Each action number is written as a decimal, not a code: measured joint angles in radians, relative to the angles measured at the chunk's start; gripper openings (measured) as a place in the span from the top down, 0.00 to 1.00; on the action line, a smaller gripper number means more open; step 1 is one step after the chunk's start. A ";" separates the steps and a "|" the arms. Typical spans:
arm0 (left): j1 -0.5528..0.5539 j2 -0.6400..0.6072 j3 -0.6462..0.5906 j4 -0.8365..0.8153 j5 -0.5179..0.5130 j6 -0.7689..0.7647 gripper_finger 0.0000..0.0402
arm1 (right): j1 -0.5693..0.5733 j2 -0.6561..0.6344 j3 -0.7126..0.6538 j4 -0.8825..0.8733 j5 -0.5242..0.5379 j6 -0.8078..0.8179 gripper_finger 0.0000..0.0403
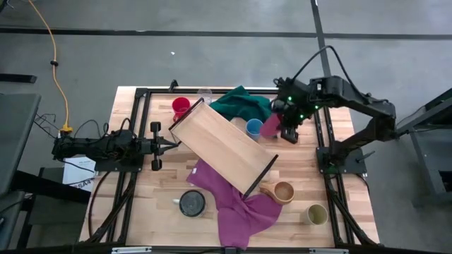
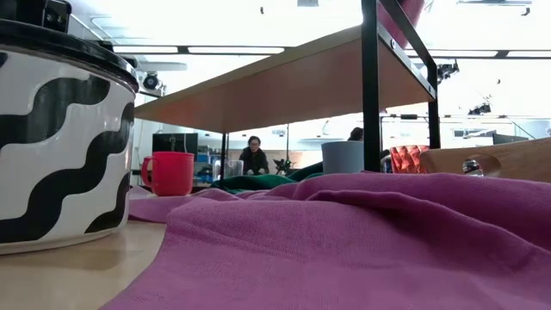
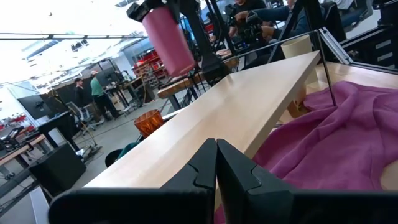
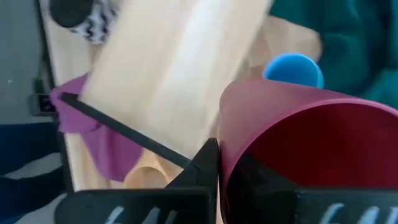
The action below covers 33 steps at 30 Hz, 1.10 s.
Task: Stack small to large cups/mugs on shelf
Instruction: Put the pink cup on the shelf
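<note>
Cups sit scattered over the tabletop [image 1: 311, 152], none on the shelf [image 1: 222, 146]. Shelf lies diagonal across the table middle, its top board bare.

Left gripper [image 1: 171, 146] sits at the left side of the table, raised, fingers pressed together, holding nothing, tip just off the shelf's near-left corner. Left wrist view shows its own 2 fingers [image 3: 202, 171] together, the shelf board stretching away ahead.

Black patterned cup [image 1: 192, 203] stands front-left, beside the purple cloth [image 1: 236, 208]. Red mug [image 1: 181, 107] stands at the back-left, close to the shelf's far-left end. Clear glass [image 1: 205, 94] just behind it, near the back edge. Purple cloth runs from under the shelf out to the front edge. Green cloth [image 1: 244, 104] bunched at the back middle.

Blue cup [image 1: 254, 128] stands between the green cloth and the shelf's long edge. Magenta cup [image 1: 270, 125] is clamped in the right gripper [image 1: 286, 125], lifted off the table, just right of the blue cup, tilted. Right wrist view: 1 finger inside the rim, 1 outside. Tan mug [image 1: 283, 192] sits by the shelf's front-right end, touching the purple cloth. Olive-beige cup [image 1: 317, 214] stands front-right, alone.

Orange patterned cup [image 3: 148, 122] shows only in the left wrist and low views, past the shelf.
</note>
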State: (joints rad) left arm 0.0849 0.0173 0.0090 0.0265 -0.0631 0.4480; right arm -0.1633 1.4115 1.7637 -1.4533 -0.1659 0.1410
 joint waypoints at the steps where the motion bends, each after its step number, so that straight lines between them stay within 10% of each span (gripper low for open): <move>1: 0.000 0.000 0.000 0.000 0.000 0.000 1.00 | 0.024 0.006 0.013 0.001 0.004 0.011 1.00; 15: 0.000 0.000 0.000 0.000 0.000 0.000 1.00 | 0.277 0.232 0.234 -0.121 0.145 0.014 1.00; 33: 0.000 0.000 0.000 0.000 0.000 0.000 1.00 | 0.208 0.453 0.543 -0.091 0.154 -0.071 1.00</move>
State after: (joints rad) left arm 0.0849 0.0171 0.0090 0.0264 -0.0631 0.4477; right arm 0.0451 1.8648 2.3064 -1.5441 -0.0115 0.0703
